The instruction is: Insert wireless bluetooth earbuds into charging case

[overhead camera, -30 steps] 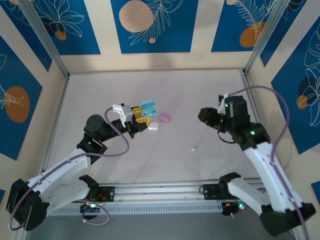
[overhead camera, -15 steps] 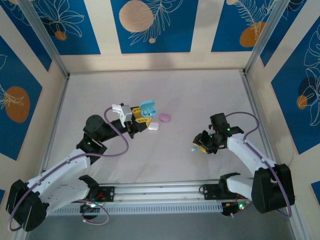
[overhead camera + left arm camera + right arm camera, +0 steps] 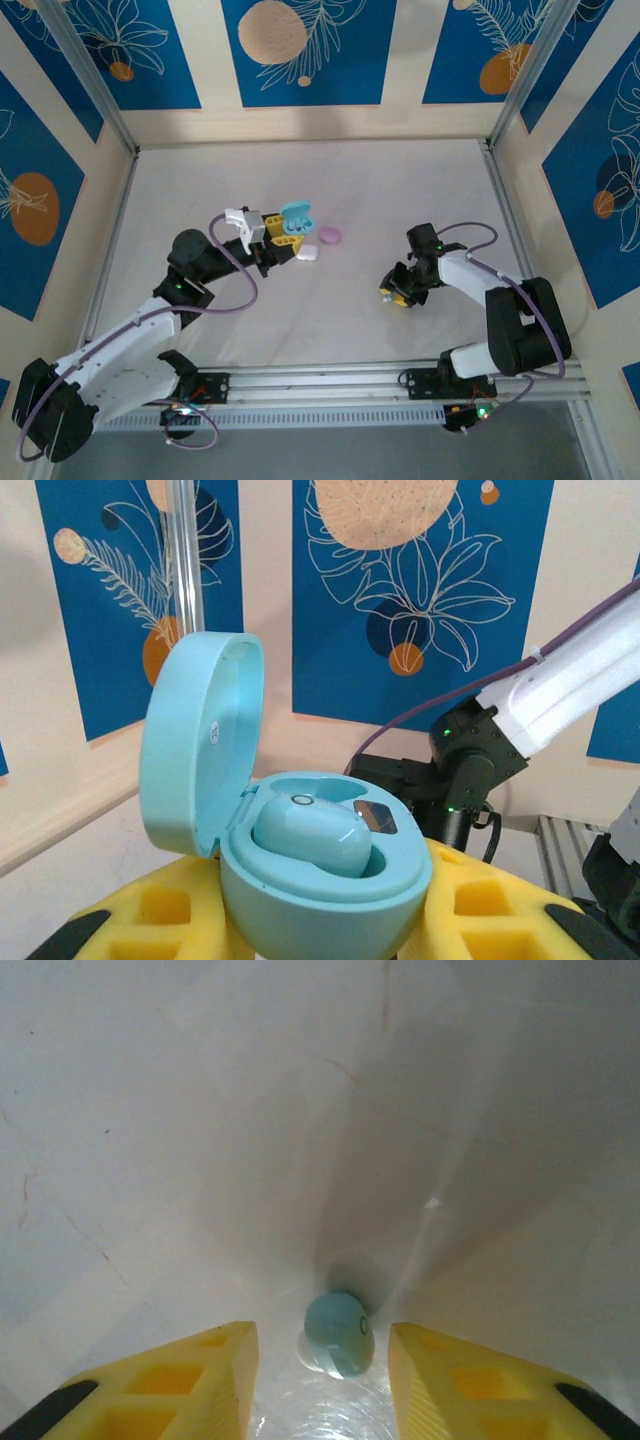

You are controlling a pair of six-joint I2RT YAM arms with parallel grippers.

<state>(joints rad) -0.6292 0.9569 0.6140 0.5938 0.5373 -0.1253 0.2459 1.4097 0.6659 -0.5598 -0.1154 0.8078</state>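
Glossy cyan bud (image 3: 338, 1333), between yellow pads (image 3: 185, 1380) of right claw (image 3: 322, 1365), rounded case (image 3: 325, 905) open

Your overhead view is bright and even, with only faint, soft-edged shadows on the pale table (image 3: 330, 180) and a slight softness throughout. In your left wrist view the open cyan case (image 3: 300, 860) at centre is sharp with a gentle sheen, while the posters (image 3: 420, 590) behind it are a little soft. Your right wrist view is dimmer, with a broad soft shadow up the middle of the frame. There is glare at lower centre around the cyan earbud (image 3: 338, 1332), which casts a small dark shadow just above itself.
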